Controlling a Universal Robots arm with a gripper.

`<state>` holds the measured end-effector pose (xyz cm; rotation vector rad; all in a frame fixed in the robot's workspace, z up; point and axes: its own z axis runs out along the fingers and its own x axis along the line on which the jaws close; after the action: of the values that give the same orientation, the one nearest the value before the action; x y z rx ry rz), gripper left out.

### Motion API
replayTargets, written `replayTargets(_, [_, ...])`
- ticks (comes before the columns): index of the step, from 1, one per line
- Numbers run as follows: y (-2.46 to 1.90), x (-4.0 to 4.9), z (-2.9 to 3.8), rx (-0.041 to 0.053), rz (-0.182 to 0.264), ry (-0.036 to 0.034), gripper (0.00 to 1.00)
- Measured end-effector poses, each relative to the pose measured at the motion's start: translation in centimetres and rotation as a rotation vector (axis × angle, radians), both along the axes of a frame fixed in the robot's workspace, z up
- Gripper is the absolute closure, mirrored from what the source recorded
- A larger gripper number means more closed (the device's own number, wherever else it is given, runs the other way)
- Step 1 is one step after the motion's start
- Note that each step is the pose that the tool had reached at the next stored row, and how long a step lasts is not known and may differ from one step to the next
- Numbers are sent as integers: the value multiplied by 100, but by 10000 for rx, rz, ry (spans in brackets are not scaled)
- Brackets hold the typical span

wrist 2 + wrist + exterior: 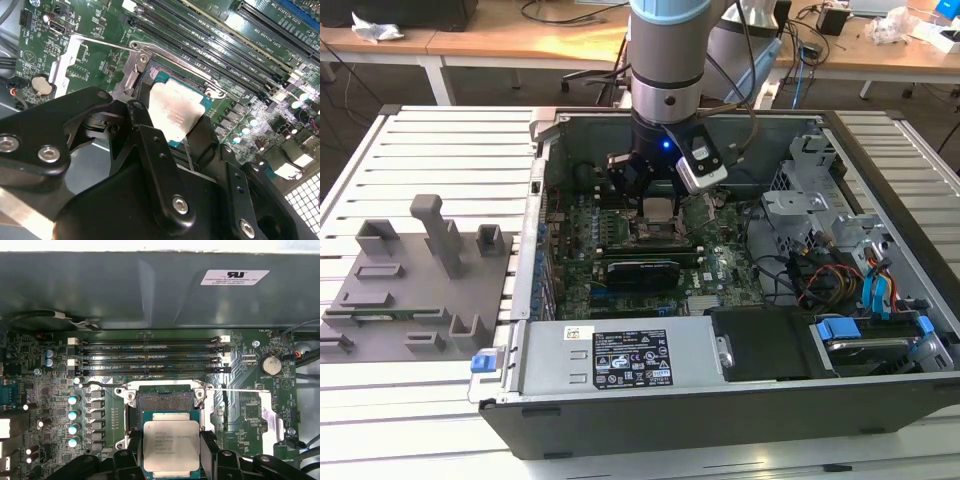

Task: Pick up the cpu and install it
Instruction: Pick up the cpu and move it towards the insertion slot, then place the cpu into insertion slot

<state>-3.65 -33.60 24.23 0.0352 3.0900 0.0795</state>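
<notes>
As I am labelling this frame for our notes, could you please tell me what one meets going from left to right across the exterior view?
Grey fixture blocks → the computer case's side wall → cpu over the motherboard → metal drive cage → blue cables.

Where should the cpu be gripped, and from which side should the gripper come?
By two opposite thin edges, coming down from above. The cpu is a flat square held level near the socket, so only its edges give parallel faces to pinch. The gripper clamps it this way now, leaving the metal top bare.
</notes>
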Motion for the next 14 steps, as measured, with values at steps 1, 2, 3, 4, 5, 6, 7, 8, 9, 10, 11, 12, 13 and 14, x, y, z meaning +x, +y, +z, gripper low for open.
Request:
replayTargets(1, [0, 0, -1, 1, 0, 0, 45])
replayTargets(2, [0, 0, -2, 1, 0, 0, 45])
replayTargets(3, [0, 0, -2, 1, 0, -1, 45])
replayTargets(4, [0, 0, -2, 1, 1, 0, 45])
replayTargets(5, [0, 0, -3, 1, 0, 0, 45])
replayTargets(6, [0, 0, -3, 1, 0, -1, 45])
replayTargets(7, [0, 0, -3, 1, 0, 0, 45])
replayTargets(8, [0, 0, -3, 1, 0, -1, 45])
replayTargets(9, [0, 0, -3, 1, 0, 0, 45])
replayTargets(10, [0, 0, -3, 1, 0, 0, 45])
replayTargets(11, [0, 0, -3, 1, 0, 0, 45])
replayTargets(12, [0, 0, -3, 1, -14, 0, 45])
replayTargets(13, [0, 0, -3, 1, -38, 1, 45])
replayTargets(14, [0, 1, -4, 2, -69, 0, 45])
